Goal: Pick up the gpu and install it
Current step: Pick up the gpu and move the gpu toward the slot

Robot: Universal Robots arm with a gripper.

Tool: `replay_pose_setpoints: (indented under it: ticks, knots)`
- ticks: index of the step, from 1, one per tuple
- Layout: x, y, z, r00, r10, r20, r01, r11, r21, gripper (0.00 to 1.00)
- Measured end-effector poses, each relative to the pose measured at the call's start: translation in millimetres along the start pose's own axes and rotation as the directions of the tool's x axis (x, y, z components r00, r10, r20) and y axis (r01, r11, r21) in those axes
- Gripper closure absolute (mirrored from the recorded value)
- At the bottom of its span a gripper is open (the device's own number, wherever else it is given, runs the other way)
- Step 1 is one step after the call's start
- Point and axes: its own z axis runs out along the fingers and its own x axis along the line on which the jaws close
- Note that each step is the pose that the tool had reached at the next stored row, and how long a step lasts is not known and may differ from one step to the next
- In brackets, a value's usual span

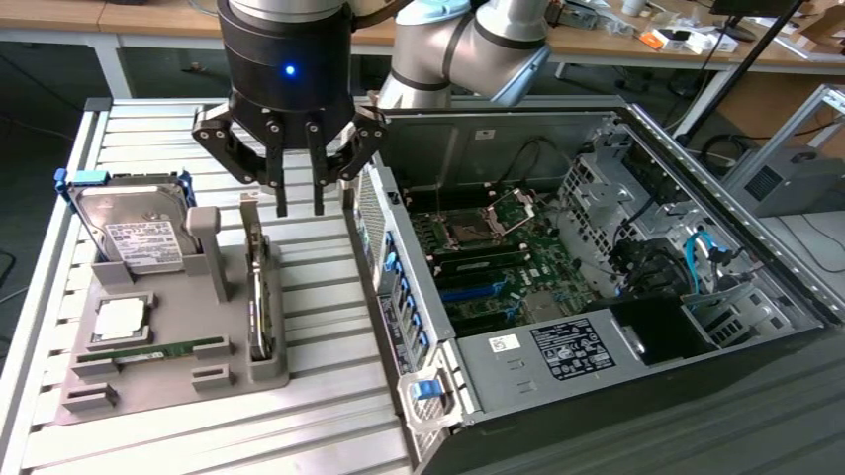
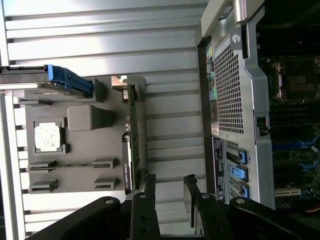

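Gpu (image 1: pixel 260 287) on edge, long axis parallel to case (image 1: pixel 374 228), bracket end near released claw (image 1: pixel 300 210)

1. gpu (image 1: pixel 256 287): the grey holder (image 1: pixel 172 381) is hiding its lower edge from you.
2. case label (image 1: pixel 571 351): its print is showing too small to read.

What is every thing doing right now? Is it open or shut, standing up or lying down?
Gripper: open, holding nothing.
Gpu: standing on its edge in the grey holder, not held.
Hard drive: standing upright in the holder.
Chip: lying flat in its pocket.
RAM stick: standing on its long edge.
Case: open, side off, insides showing.
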Motion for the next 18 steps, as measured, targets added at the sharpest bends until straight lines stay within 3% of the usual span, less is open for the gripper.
replay_pose_setpoints:
  ticks: [13, 15, 18]
  knots:
    - [1.7, -0.2, 2.0, 1.0000, 0.000, 0.0000, 0.000, 1.0000, 0.0000, 0.64]
    - [2.7, -0.6, 10.4, 1.0000, 0.000, 0.0000, 0.000, 1.0000, 0.0000, 0.64]
    - [2.7, -0.7, 11.0, 1.0000, 0.000, 0.0000, 0.000, 1.0000, -0.0001, 0.64]
